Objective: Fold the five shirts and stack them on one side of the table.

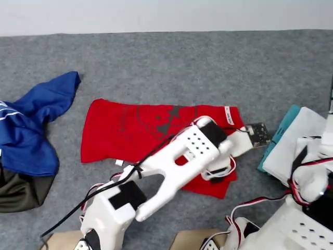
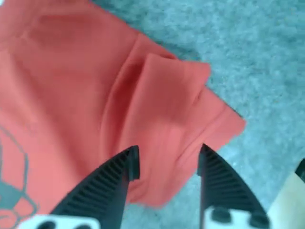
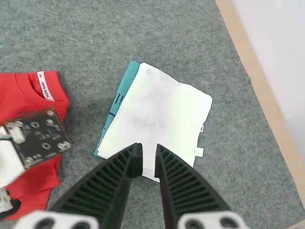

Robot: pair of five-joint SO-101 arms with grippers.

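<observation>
The grey table (image 1: 156, 57) carries everything you have to work with. The largest piece on it is the red shirt (image 1: 119, 130), spread flat near the middle with its dark print facing up and its collar label towards the right-hand pile. At the table's left edge lies the blue shirt (image 1: 31, 130), crumpled and unfolded, and its lower part rests on a dark shirt (image 1: 18, 192) that is also bunched up. At the right edge you have a folded white shirt (image 1: 299, 138) stacked on a folded teal shirt (image 1: 283, 127), with the teal showing as a strip along the side nearest the red shirt.

Your left arm stretches over the red shirt's lower right part. The left end effector (image 2: 167, 160) has its jaws spread well apart, straddling a sleeve that is doubled over onto the shirt body near the corner of the cloth. You cannot tell whether the tips press the fabric.

Your right end effector (image 3: 146, 157) hangs above the near edge of the white shirt, its jaws drawn together to a thin slit with nothing between them.
</observation>
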